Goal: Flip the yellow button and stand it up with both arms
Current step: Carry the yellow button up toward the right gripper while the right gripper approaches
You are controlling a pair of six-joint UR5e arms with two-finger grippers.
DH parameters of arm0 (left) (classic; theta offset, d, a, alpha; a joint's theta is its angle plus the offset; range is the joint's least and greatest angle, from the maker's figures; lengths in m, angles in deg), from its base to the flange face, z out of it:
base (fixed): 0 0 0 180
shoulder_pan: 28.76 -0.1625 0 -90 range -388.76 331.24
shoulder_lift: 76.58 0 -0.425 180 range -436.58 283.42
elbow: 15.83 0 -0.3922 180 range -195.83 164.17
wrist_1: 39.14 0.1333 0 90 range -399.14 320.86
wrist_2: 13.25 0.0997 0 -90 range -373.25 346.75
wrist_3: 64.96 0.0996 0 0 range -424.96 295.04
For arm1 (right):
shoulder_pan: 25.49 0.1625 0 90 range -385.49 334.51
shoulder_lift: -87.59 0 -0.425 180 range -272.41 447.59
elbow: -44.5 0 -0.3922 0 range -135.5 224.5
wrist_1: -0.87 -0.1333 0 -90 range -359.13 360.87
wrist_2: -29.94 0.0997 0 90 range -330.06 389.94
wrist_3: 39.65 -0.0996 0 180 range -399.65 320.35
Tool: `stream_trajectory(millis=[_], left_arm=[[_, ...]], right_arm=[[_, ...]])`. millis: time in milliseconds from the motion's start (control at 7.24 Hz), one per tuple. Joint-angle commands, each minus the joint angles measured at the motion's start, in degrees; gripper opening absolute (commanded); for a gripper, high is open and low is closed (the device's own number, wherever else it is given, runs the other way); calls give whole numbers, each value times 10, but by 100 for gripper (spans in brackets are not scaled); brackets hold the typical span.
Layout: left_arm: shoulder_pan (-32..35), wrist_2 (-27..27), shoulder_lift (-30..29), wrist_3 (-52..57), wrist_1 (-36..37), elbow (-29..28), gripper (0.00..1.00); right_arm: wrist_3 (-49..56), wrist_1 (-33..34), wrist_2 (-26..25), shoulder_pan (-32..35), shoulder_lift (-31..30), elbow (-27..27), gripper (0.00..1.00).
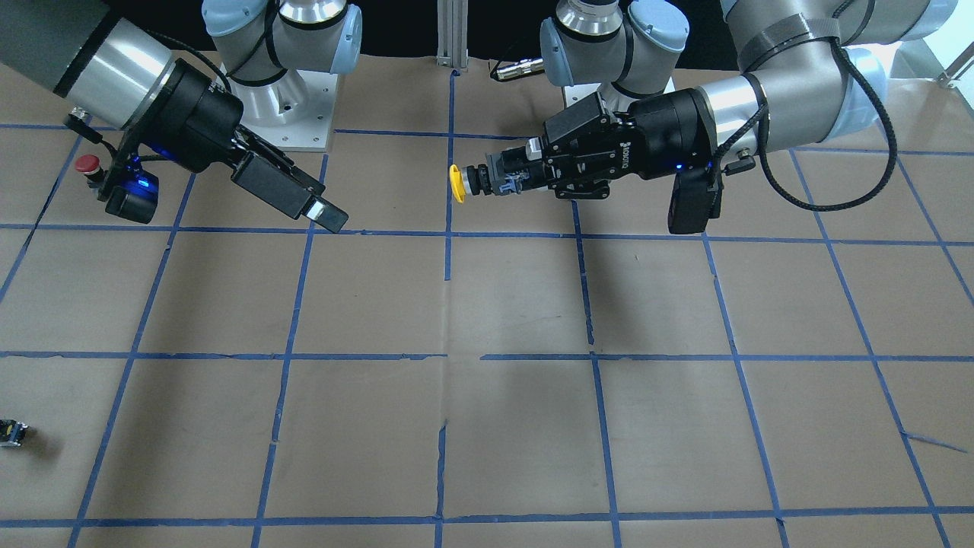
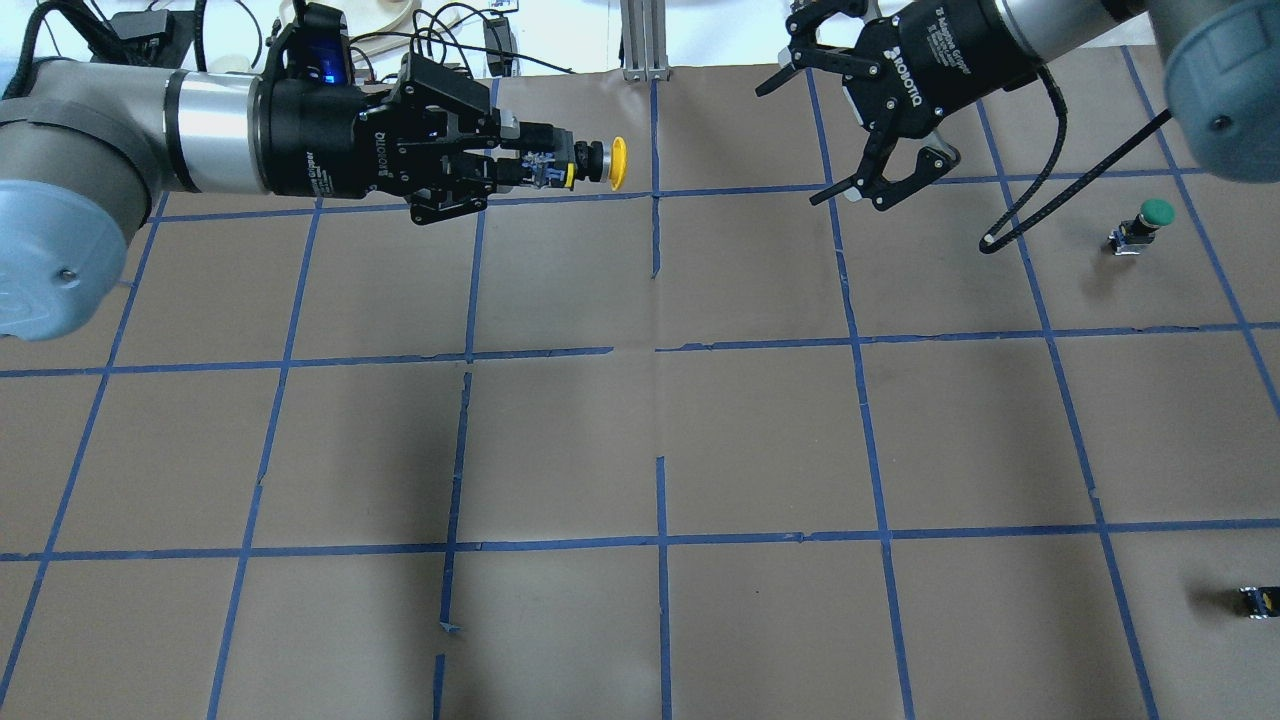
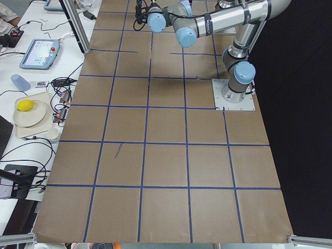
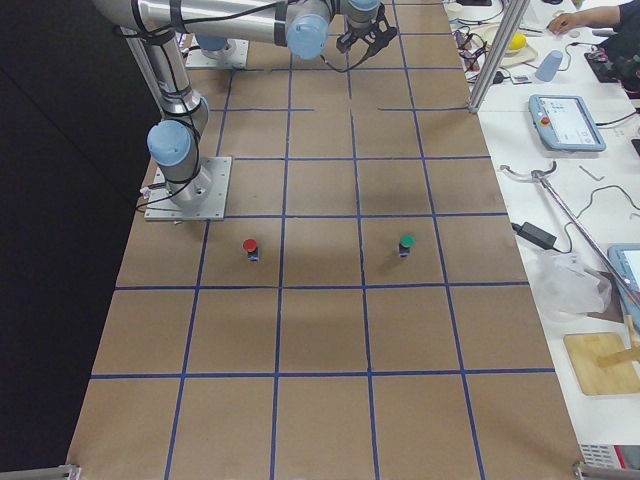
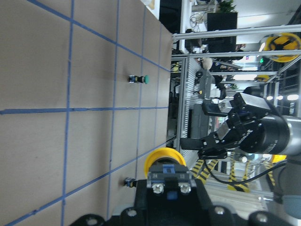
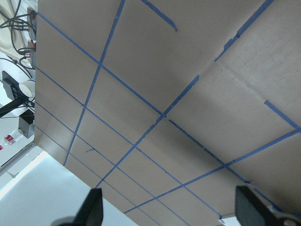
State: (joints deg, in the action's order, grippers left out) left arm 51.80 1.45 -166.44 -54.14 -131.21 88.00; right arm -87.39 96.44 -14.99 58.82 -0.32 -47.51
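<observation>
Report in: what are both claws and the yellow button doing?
Left gripper shut on yellow button, held off table, cap toward right gripper. Right gripper open, empty. Nothing between them; green button stands well aside.

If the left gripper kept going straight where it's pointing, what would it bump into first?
Probably the right gripper. The left gripper, shut on the yellow button, points cap-first towards those open jaws. The gap between them looks free, though it is hard to judge whether their heights match.
</observation>
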Motion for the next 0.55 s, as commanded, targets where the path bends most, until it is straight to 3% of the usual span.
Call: stream_trajectory(millis=[0,276,415], left_arm=[[14,-48,-1,-40,3,2,28],[14,-48,-2,-41,7,2,28],[14,-49,-2,-41,7,2,28]], right_arm=[[-29,1,66,2,-1,-1,100],[-65,1,114,13,-6,-1,99],[-75,10,115,25,-6,-1,99]])
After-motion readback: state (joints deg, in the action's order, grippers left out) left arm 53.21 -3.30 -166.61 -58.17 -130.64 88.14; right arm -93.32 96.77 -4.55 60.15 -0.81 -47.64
